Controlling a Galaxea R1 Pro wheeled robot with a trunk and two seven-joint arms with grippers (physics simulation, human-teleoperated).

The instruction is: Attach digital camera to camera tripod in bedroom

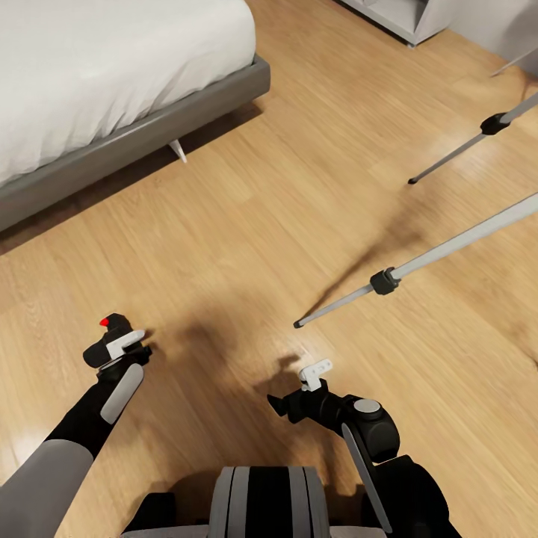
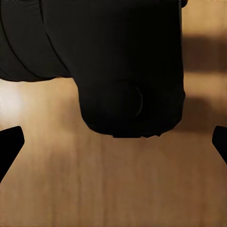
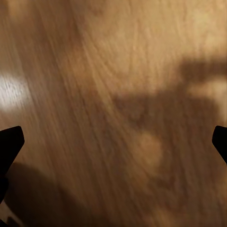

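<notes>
**Camera at the left tool, tripod legs on the right**

At far left in the head view, the grey-framed white bed (image 1: 112,82) fills the upper corner of the bedroom, standing on the light wood floor (image 1: 246,224) with 1 pale foot showing beneath its frame.

Below it, the left arm reaches forward over the floor. The left tool (image 1: 119,345) ends against the digital camera (image 1: 110,332), a small black body with a red spot on top, raised above the boards and well apart from the bed. In the left wrist view the digital camera (image 2: 127,66) looms dark and close, its rounded underside towards the lens, while the 2 black fingertips (image 2: 9,146) stand far apart at the edges of the picture. I cannot tell whether they clamp the camera or only lie beside it.

At the bottom centre is the robot's own black and grey trunk (image 1: 269,501).

Right of centre, the right tool (image 1: 310,381) hangs over bare floor with nothing in it. In the right wrist view its fingertips (image 3: 10,144) are spread wide over wood grain and shadow.

Further right, the camera tripod (image 1: 448,250) shows 2 silver-grey legs with black joints, slanting down to black feet on the floor, with a sliver of a 3rd leg near the edge. The nearer foot rests near the right tool, not touching it. The tripod is well apart from the camera.

In the upper right corner stands a pale grey cabinet (image 1: 403,19).
</notes>
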